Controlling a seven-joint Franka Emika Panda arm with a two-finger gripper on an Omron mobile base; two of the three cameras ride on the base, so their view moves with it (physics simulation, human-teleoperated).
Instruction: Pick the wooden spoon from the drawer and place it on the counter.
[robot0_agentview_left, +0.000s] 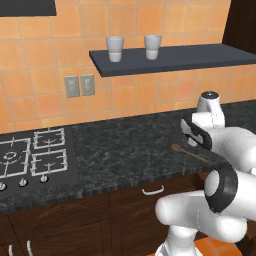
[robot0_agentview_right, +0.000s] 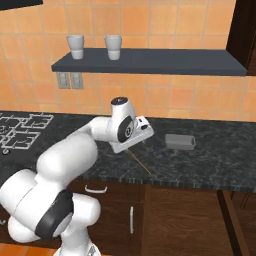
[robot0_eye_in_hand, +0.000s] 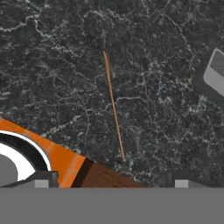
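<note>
On black counter (robot0_eye_in_hand: 52, 65), wooden spoon (robot0_eye_in_hand: 113, 105) lies clear of parted fingers (robot0_eye_in_hand: 43, 180).

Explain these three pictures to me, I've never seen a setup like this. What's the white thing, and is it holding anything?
The white thing is a robot arm in a computer-drawn kitchen. Two pictures come from cameras behind it, left and right. The third looks down from its hand, with its two fingers at the bottom, apart. On the black counter lie a thin wooden spoon and a grey box; a stove sits at the left. The fingers hold nothing.
</note>
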